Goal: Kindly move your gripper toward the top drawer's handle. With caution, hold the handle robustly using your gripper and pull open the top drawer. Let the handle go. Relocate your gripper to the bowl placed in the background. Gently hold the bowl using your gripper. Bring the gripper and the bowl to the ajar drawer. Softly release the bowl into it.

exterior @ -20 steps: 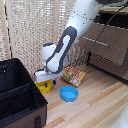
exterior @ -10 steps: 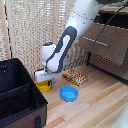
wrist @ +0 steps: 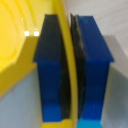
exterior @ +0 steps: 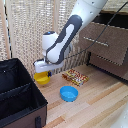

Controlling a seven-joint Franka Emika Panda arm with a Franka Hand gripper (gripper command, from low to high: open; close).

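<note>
In the wrist view we see the claw (wrist: 71, 70) clamped on the rim of the yellow bowl (wrist: 22, 45), one blue finger (wrist: 51, 70) inside, the other outside. In the exterior view, the bowl (exterior: 42, 79) sits left of centre, directly beneath the claw (exterior: 42, 70); the top drawer (exterior: 106, 44) lies upper right.

Wrist view, close in. End effector (wrist: 71, 75) closed on the rim of the yellow bowl (wrist: 20, 50): two blue fingers (wrist: 95, 70) stand either side of the thin yellow wall, one inside the bowl, one outside. Dark pads press against the rim from both sides, no gap seen. Bowl interior glossy, with two small bright glints. Pale wood-toned surface (wrist: 117, 20) shows beyond the outer finger. Grey blurred areas lie on either side of the fingers; cannot tell what they are.
</note>
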